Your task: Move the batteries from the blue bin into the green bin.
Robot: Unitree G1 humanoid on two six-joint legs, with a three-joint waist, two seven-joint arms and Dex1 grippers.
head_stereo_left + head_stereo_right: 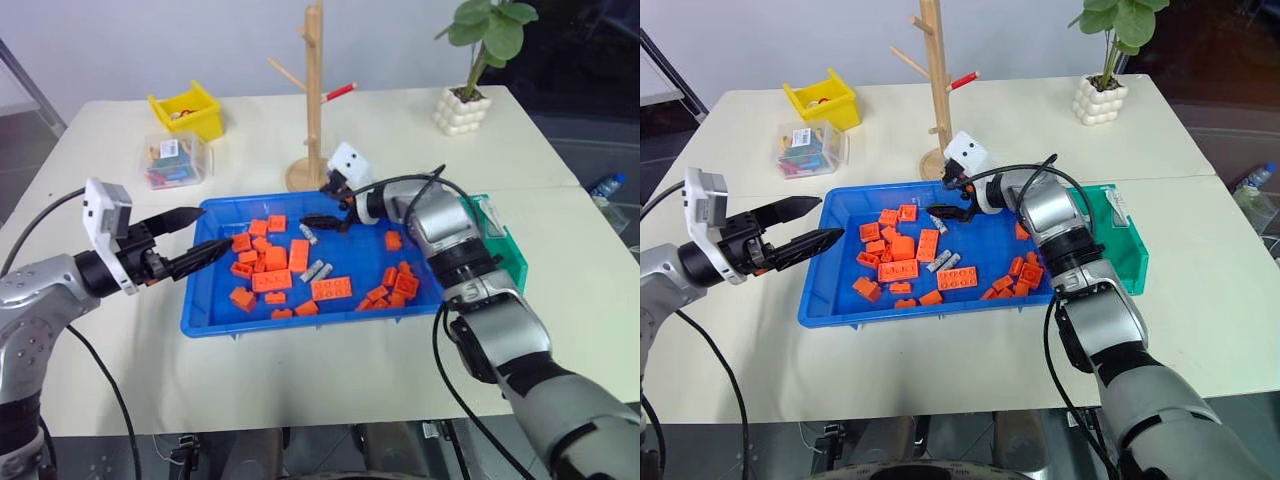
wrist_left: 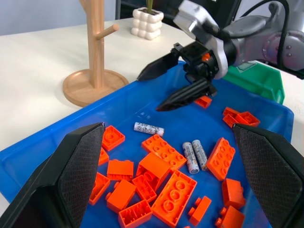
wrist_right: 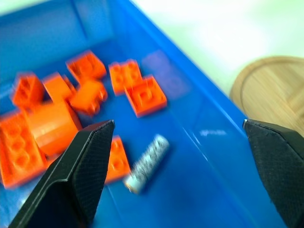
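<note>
From the head camera I see the big shallow bright-blue plastic tray (image 1: 205, 310) in the middle of the pale table (image 1: 560, 150), with the smaller teal-green plastic bin (image 1: 510, 262) touching its right side. My right arm crosses in front of that bin, so I only make out its right wall and near corner. I cannot tell what lies inside.

My right gripper (image 1: 331, 208) hangs over the far part of the tray, fingers spread wide and holding nothing. My left gripper (image 1: 195, 238) hovers at the tray's left rim, fingers apart and empty too.

The left wrist camera shows me what the head view blurs: three slim silver-grey cylinder batteries (image 2: 195, 156), two side by side and one alone (image 2: 148, 128) farther off, all lying flat among scattered orange plastic building bricks (image 2: 164, 151). The right wrist camera is smeared, yet I make out the lone battery on bare blue floor between the fingers.

The wooden peg stand (image 1: 312, 100) sits just beyond the tray's far rim, near my right gripper. Open table lies to the near side.
</note>
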